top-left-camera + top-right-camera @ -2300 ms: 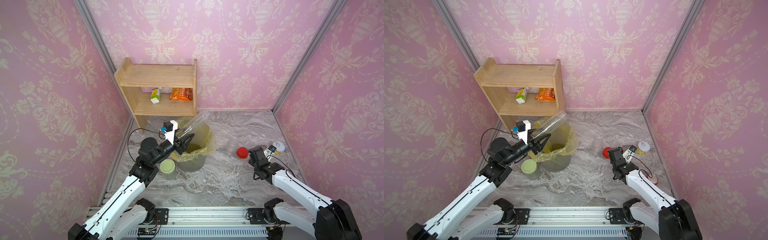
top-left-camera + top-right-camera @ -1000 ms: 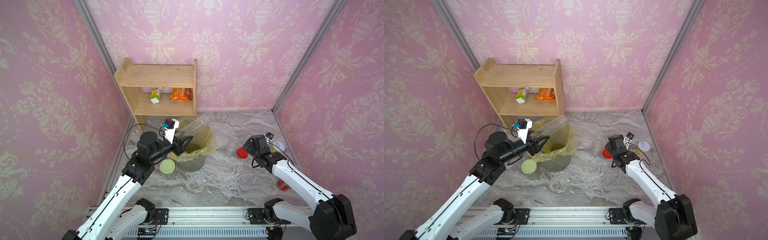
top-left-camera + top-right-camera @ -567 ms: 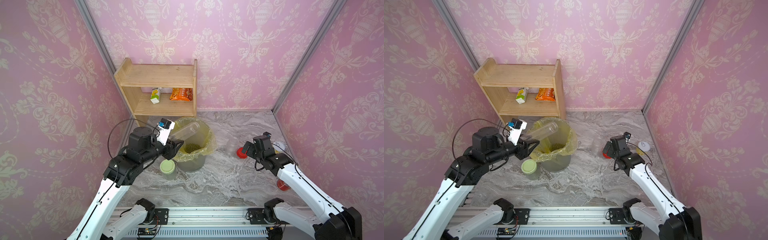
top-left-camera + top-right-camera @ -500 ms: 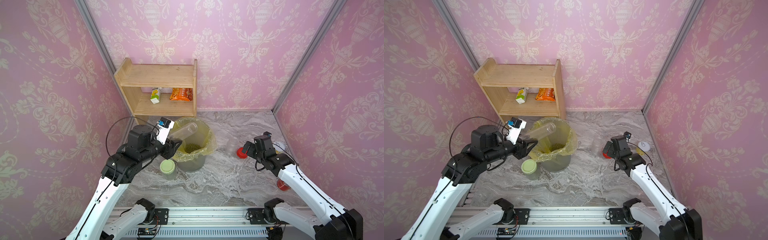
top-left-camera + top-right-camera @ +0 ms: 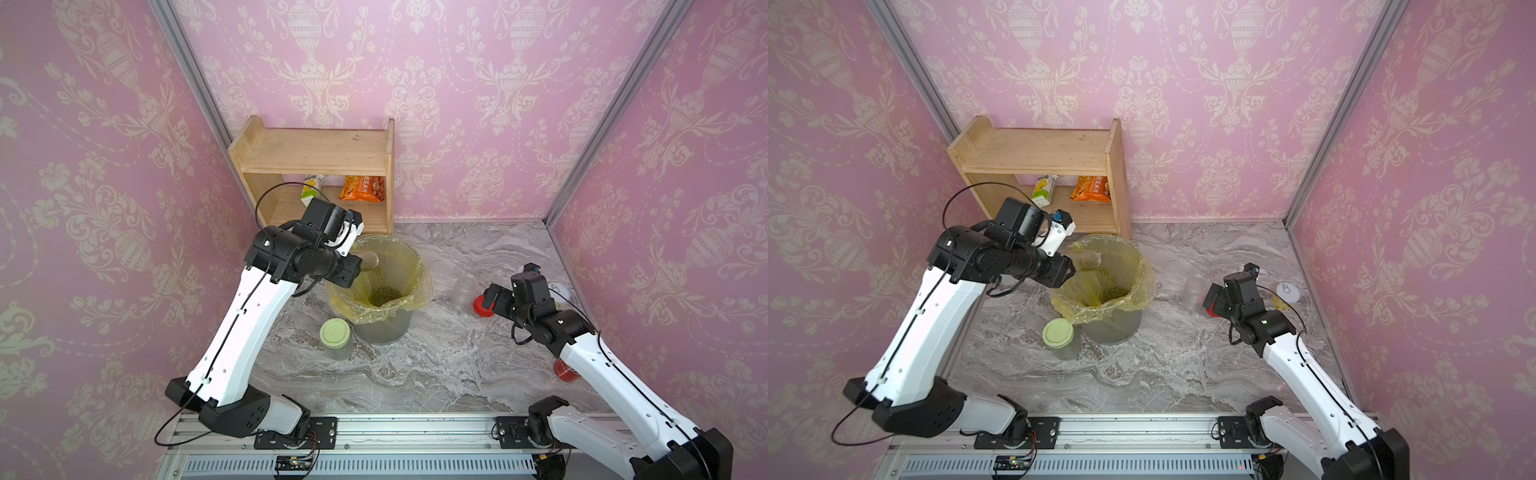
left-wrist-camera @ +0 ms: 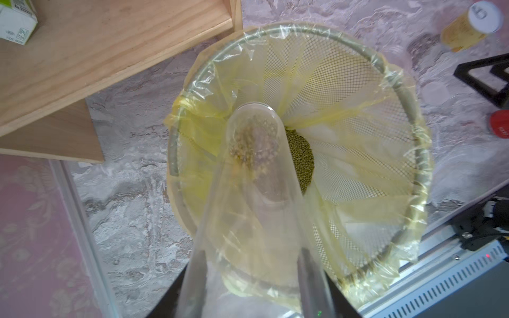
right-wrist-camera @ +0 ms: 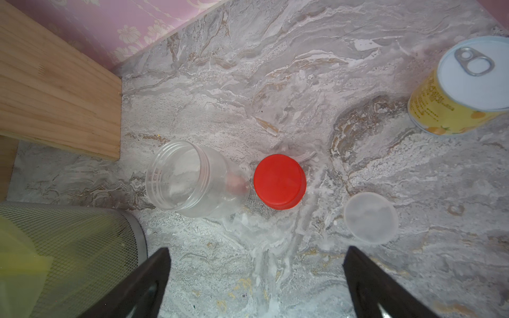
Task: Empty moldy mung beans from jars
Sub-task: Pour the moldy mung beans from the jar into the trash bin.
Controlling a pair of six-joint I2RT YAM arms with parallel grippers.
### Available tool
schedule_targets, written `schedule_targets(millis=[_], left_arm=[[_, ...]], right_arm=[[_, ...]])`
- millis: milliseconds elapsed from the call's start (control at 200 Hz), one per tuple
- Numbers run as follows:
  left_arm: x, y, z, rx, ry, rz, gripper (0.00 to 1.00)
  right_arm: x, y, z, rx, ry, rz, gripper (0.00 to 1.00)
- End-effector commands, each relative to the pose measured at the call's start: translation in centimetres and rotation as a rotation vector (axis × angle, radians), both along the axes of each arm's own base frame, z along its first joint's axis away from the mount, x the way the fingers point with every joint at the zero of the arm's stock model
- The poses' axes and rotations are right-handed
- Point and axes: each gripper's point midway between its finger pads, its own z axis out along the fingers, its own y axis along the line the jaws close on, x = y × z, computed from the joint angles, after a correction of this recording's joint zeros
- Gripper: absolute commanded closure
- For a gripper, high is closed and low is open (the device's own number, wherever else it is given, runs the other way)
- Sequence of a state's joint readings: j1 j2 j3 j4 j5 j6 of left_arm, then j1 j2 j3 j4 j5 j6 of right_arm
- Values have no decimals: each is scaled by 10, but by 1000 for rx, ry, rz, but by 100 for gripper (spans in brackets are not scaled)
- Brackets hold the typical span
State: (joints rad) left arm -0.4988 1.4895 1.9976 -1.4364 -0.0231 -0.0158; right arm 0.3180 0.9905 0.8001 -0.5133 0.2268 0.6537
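Jar (image 6: 256,192) tipped over bin (image 5: 384,330), clamped in left fingers (image 6: 165,305), mung beans (image 6: 300,154) piled in bin; right fingers (image 7: 143,280) wide above red lid (image 7: 279,181).

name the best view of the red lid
Right wrist view: the red lid lies whole beside the open jar. In both top views the right gripper partly hides it; the left wrist view leaves it unclear.

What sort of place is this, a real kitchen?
Probably a staged pantry corner in a robot lab, not a home: wallpapered panels in a metal frame, an equipment rail, and a small shelf with snacks.
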Motion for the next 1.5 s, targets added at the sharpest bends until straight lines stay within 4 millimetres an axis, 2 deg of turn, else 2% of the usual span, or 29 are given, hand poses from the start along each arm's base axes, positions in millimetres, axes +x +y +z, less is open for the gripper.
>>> schedule_targets(millis=[0,65,165,455,510,565,640,690,746,811,871,916,976,1081,1121,1201,1251,1301,1391,1496], left_arm=[[-5,12,-5,131,40,9,73],[-1,7,-1,119,34,4,73],[1,9,8,116,-2,15,73],[-13,-3,23,79,-28,-13,74],[-13,-8,14,91,2,-18,74],[-11,-14,-5,133,67,-39,75],[-10,-11,-19,234,112,-42,75],[-9,-6,-12,241,79,-23,75],[-8,1,5,224,5,6,75],[-8,5,26,181,-82,17,74],[-6,5,36,165,-119,23,74],[-4,3,33,173,-111,20,74],[-2,0,20,189,-69,17,74],[-12,-5,-3,156,2,15,74],[-12,-4,-2,131,-35,29,74],[-5,-7,17,57,-140,40,73],[1,-13,31,34,-176,31,73],[10,-22,37,33,-170,7,73],[16,-27,31,76,-118,-10,74],[-5,-23,13,63,-56,1,75]], right_arm=[[-5,5,-4,4,7,36,0],[-7,4,-3,4,4,35,0],[-9,4,-2,5,-3,36,0],[-7,8,2,8,-1,59,0],[-8,6,4,3,-3,56,0],[-8,5,5,5,-12,50,0],[-8,6,6,10,-19,49,0],[-8,6,6,12,-18,50,0],[-8,6,5,15,-11,49,0],[-8,8,4,21,-9,56,0],[-7,9,4,25,-9,58,0],[-7,10,4,28,-10,59,0],[-6,11,3,36,-11,62,0],[-7,12,2,43,-6,60,0],[-7,12,4,46,-9,61,0],[-7,13,8,56,-26,61,0],[-7,13,11,59,-32,63,0],[-6,14,11,59,-32,64,0],[-5,15,9,66,-24,67,0],[-8,16,7,75,-16,68,0]])
